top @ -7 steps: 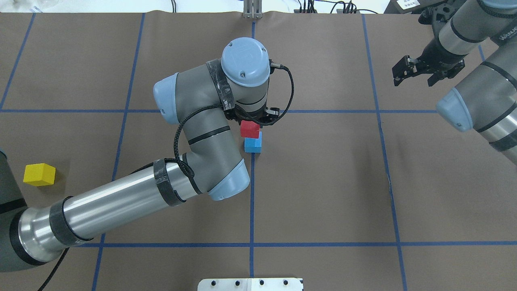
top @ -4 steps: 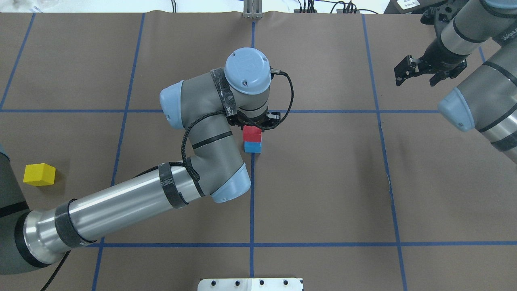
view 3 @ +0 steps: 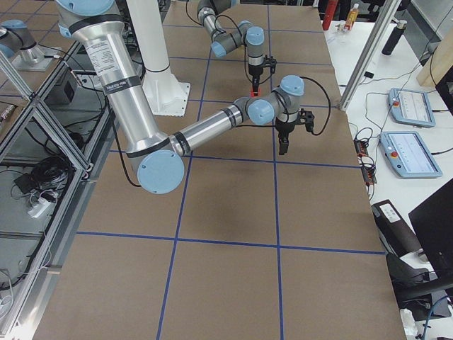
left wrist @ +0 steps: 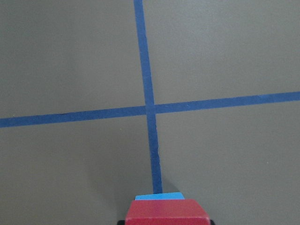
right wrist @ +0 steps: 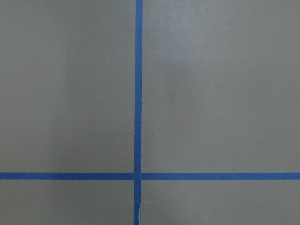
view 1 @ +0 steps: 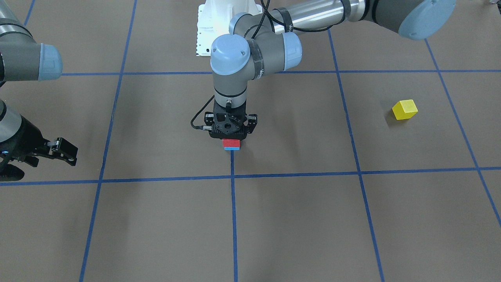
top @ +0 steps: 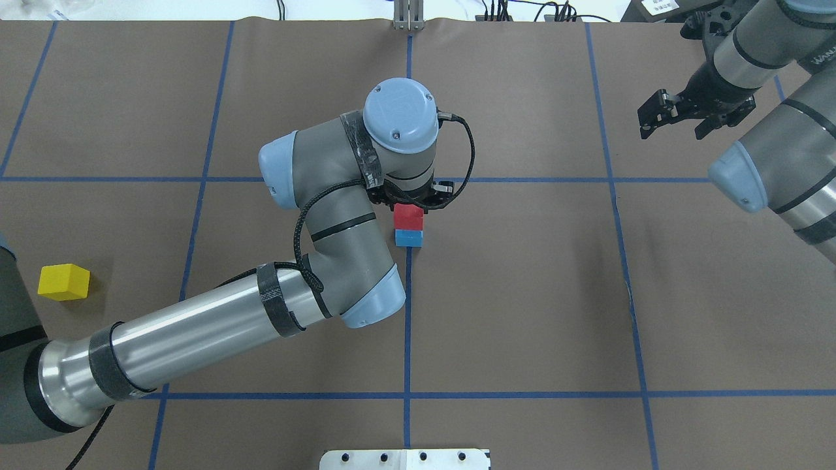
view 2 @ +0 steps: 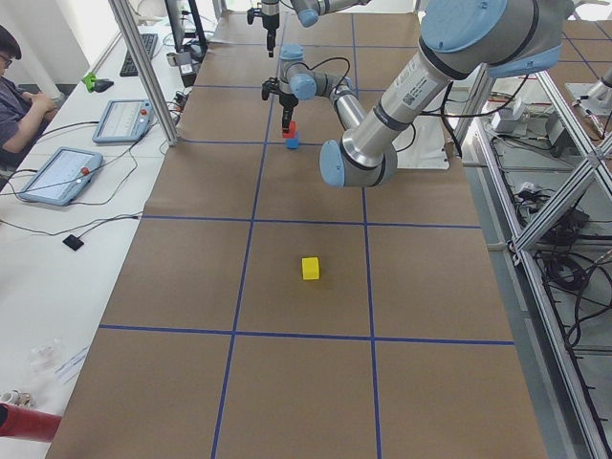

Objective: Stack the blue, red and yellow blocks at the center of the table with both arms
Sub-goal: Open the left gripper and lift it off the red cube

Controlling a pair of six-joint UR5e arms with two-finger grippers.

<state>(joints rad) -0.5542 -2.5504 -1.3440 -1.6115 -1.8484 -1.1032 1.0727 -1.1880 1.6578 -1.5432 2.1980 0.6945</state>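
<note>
The red block (top: 408,215) sits on the blue block (top: 409,238) at the table's center line. My left gripper (top: 411,196) is straight above them and opening around the red block. In the front view (view 1: 231,135) it covers most of the red block (view 1: 231,142) over the blue one (view 1: 231,148). The left wrist view shows the red block (left wrist: 167,213) with a strip of blue (left wrist: 158,197) beyond it. The yellow block (top: 63,282) lies alone far on my left side (view 1: 405,109). My right gripper (top: 676,124) is open and empty at the far right.
Blue tape lines (top: 408,313) divide the brown table cover into squares. The white robot base plate (top: 405,459) is at the near edge. The left arm's elbow (top: 353,287) hangs over the table just left of the stack.
My left gripper has lowered the red block onto the blue block and lined it up. My right gripper has stayed still.
</note>
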